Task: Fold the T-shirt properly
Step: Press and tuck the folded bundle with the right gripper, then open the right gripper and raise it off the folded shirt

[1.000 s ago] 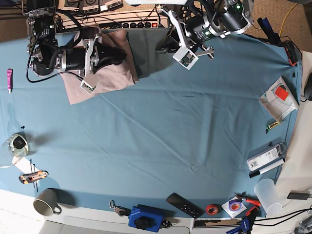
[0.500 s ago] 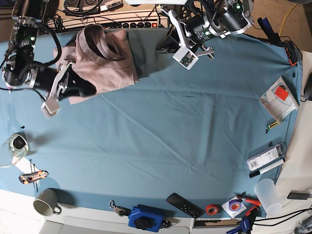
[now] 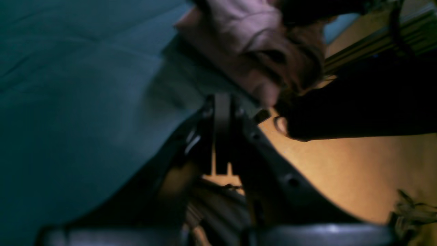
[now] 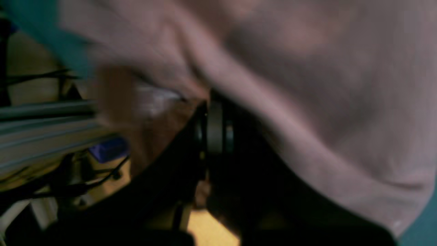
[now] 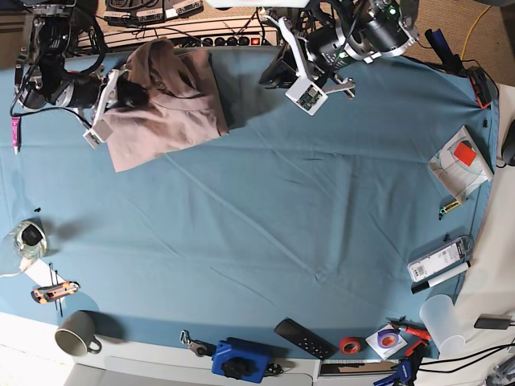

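The mauve T-shirt [image 5: 173, 112] lies folded and bunched at the back left of the teal tablecloth [image 5: 265, 209], with a raised hump near the back edge. My right gripper [image 5: 133, 92] is at the shirt's left side; in the right wrist view its fingers [image 4: 218, 112] are pressed together with shirt fabric [image 4: 341, 85] at their tips. The view is blurred. My left gripper [image 5: 272, 78] hovers at the back edge right of the shirt, shut and empty [image 3: 222, 106]. The shirt also shows in the left wrist view [image 3: 239, 34].
A power strip [image 5: 217, 40] and cables lie behind the table. A pink tube [image 5: 15, 133], mug [image 5: 76, 334], box cutter [image 5: 55, 292], remote [image 5: 304, 338], red tape roll [image 5: 348, 346], plastic cup [image 5: 442, 318] and booklet [image 5: 460, 161] ring the edges.
My right arm swung out to the lower left, then came back up to the shirt's left side. The left arm has not moved.
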Tool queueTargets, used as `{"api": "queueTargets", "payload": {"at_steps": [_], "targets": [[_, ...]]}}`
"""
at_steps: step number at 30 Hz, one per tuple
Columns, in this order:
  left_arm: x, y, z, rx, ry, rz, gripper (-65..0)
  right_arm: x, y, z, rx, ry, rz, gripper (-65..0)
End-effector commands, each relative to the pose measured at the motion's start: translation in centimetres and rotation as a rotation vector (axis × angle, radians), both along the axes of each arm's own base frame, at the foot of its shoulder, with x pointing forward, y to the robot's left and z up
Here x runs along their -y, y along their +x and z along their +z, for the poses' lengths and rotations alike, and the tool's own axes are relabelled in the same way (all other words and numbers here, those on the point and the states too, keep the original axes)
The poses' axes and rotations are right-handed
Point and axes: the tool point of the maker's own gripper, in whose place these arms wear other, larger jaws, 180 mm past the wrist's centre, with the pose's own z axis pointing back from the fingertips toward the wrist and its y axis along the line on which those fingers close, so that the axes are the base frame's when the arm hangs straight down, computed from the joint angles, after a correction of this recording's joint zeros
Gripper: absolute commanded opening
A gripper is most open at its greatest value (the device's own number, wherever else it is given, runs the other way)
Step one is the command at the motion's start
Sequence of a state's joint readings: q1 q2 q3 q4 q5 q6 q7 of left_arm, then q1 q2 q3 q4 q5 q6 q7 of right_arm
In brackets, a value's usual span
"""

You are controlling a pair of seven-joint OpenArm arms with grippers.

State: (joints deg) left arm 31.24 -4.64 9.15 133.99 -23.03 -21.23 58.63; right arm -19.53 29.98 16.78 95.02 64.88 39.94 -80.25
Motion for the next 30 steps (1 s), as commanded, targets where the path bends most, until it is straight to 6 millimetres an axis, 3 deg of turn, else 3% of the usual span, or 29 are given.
{"api": "queueTargets", "payload": {"at_steps": [1,6,9,14,20,27,30], "targets": [[0.1,0.3,0.8,0.032,-0.015,0.01,-65.0,1.1,0.4,0.0,0.0,-0.019,-0.015,-65.0],[-1.1,0.9,0.0,0.058,0.073,0.032,-65.0,2.8,-0.3,-2.3,-0.091,0.011,-0.106,-65.0],[-2.2,1.8,-0.3,0.098,0.135,0.075,-65.0,2.8,-0.3,-2.5,-0.1,0.032,-0.124,-65.0],[-3.8,2.6,-0.8,0.119,0.22,0.134,-65.0,0.6,1.6,-0.1,-0.024,0.216,-0.148,-65.0],[-5.4,3.1,-1.5,0.144,0.329,0.155,-65.0,-0.8,5.8,4.0,0.118,0.36,-0.149,-65.0],[-5.9,3.4,-1.4,0.129,0.324,0.211,-65.0,-0.9,8.3,5.7,0.192,0.372,-0.137,-65.0],[-5.9,3.4,-1.4,0.13,0.323,0.211,-65.0,-2.2,8.8,5.8,0.207,0.416,-0.143,-65.0]]}}
